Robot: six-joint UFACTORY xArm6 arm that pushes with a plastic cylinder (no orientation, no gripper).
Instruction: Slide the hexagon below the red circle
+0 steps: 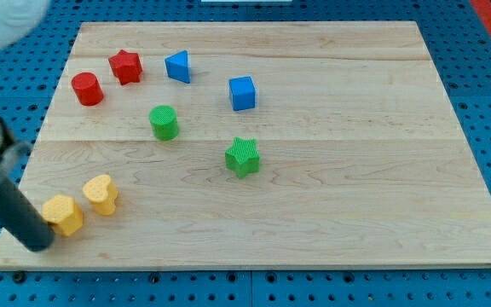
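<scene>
The yellow hexagon [63, 214] lies near the board's bottom left corner. My tip [38, 245] rests just left of and below it, touching or nearly touching its left side. The red circle [87, 89] stands at the view's upper left, well above the hexagon. A yellow heart-shaped block [101, 194] sits right beside the hexagon, up and to its right.
A red star [126, 66], a blue triangle [178, 66] and a blue cube [242, 93] lie along the top. A green circle [164, 122] and a green star [243, 156] sit mid-board. The wooden board's [356, 196] left edge is close to my tip.
</scene>
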